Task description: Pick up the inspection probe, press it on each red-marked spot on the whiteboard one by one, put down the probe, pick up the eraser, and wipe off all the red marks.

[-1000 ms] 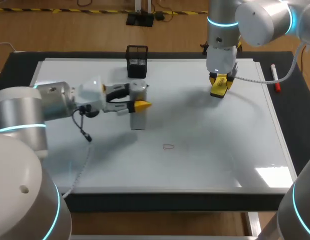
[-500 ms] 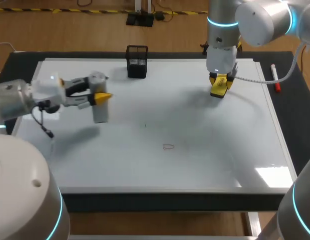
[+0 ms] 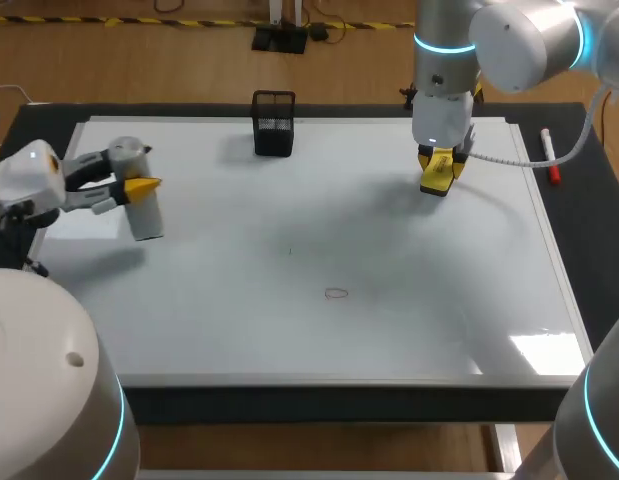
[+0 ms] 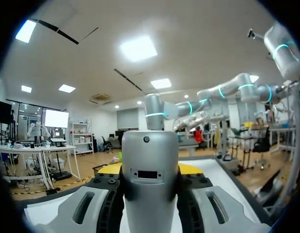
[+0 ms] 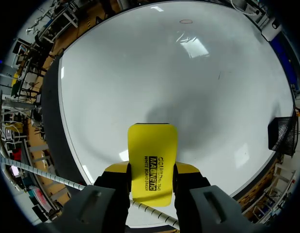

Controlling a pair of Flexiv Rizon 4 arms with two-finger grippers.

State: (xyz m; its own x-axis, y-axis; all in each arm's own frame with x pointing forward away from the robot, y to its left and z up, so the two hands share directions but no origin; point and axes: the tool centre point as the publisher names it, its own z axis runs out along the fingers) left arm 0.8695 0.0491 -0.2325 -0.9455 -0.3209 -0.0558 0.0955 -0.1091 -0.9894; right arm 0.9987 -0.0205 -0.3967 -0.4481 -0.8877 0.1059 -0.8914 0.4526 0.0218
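Have the probe (image 3: 141,208) upright at 9 o'clock of the whiteboard (image 3: 389,250), clamped from both sides in the left end effector (image 3: 141,187), yellow tips closed snug on the grey barrel; contact of the lower end with the board: none. Find one small red loop (image 3: 336,293) toward 6 o'clock of centre, well apart from the probe, and a tiny dark tick (image 3: 289,250) nearer the middle, colour unclear. Note the yellow eraser (image 5: 152,155) pinched flat between the fingers of the right end effector (image 3: 437,172), hanging over the board at 1 o'clock. Likely trouble from here: landing beside so small a loop after a long carry; coming down tilted, skidding and smearing the ink before a valid press; pushing too hard on a rigid board and driving the barrel up through the fingers; overlooking the tick, if red; crowding the two loaded arms together near the middle; clipping the black mesh holder (image 3: 274,123) at 12 o'clock on a wide swing; wiping with the already-held eraser before finishing the presses. As for writing: black print along the eraser's yellow face, left unread here; a small dark slot on the probe's barrel, nothing legible; a red-capped marker (image 3: 550,157) on the bench (image 3: 594,240) at 2 o'clock, lettering too small to tell.
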